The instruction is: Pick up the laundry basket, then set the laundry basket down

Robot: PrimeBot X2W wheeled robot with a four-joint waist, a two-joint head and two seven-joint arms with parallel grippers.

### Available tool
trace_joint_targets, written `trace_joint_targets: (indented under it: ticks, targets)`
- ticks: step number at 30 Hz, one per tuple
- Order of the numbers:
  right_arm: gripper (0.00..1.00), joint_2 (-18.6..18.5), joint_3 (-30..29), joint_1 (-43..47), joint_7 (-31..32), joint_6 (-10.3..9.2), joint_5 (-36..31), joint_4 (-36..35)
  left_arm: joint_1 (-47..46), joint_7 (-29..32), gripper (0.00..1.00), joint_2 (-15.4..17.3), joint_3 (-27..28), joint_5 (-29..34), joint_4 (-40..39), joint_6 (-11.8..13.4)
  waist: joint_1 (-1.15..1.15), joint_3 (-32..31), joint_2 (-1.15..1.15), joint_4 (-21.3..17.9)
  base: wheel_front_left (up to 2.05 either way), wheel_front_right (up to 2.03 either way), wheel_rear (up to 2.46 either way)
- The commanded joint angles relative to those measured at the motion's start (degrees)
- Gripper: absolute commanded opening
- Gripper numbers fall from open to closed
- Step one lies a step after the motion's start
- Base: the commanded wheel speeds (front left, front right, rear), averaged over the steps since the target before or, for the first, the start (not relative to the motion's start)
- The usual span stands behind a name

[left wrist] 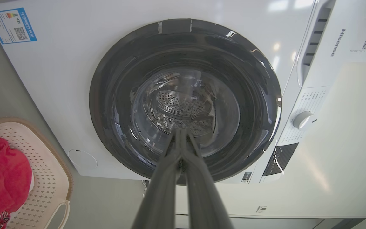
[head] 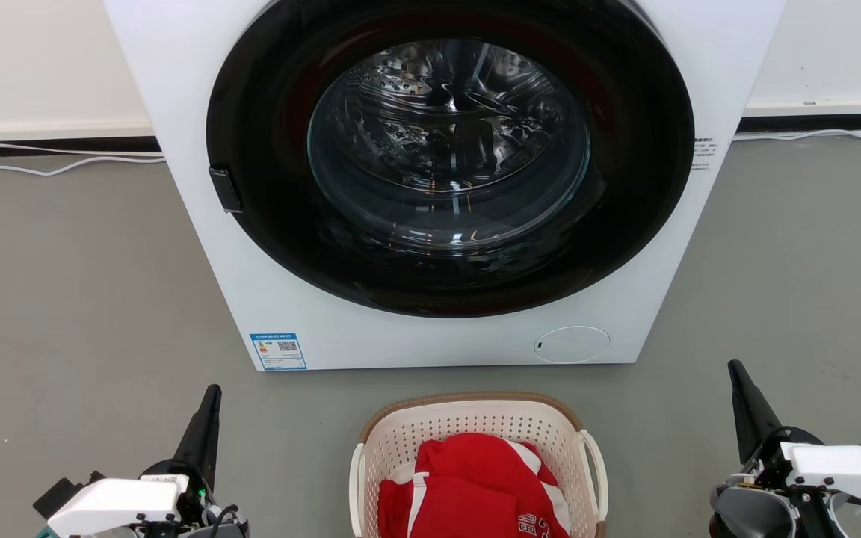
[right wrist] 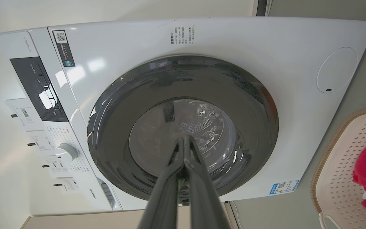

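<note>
The left gripper (head: 208, 409) and the right gripper (head: 743, 400) are seen low at either side, each with its two dark fingers pressed together, well apart from the laundry basket (head: 475, 423). The basket is set on the grey floor (head: 64, 299) between them, just before the washing machine (head: 191, 224). Its walls are cream-white and perforated, its rim is brown with a woven look, and a white loop handle (head: 596, 463) is fixed at each side. A red garment (head: 475, 478) with white stripes is heaped inside. Behind, the machine's round dark door (head: 266, 224) is shut.
</note>
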Motion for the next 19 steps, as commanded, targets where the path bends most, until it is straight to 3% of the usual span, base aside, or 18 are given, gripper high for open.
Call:
trace_joint_targets:
  ticks: [1, 19]
  targets:
    - [0.00, -0.16, 1.01, -1.39, 0.46, 0.42, 0.37, -1.75, -3.21, 0.12, 0.00, 0.75, 1.74, -0.29, -1.24, -0.65, 0.00, 0.00, 0.00, 0.00, 0.00, 0.00, 0.00]
    - [0.00, -0.16, 1.01, -1.39, 0.46, 0.42, 0.37, -1.75, -3.20, 0.11, 0.00, 0.75, 1.74, -0.29, -1.24, -0.65, 0.00, 0.00, 0.00, 0.00, 0.00, 0.00, 0.00]
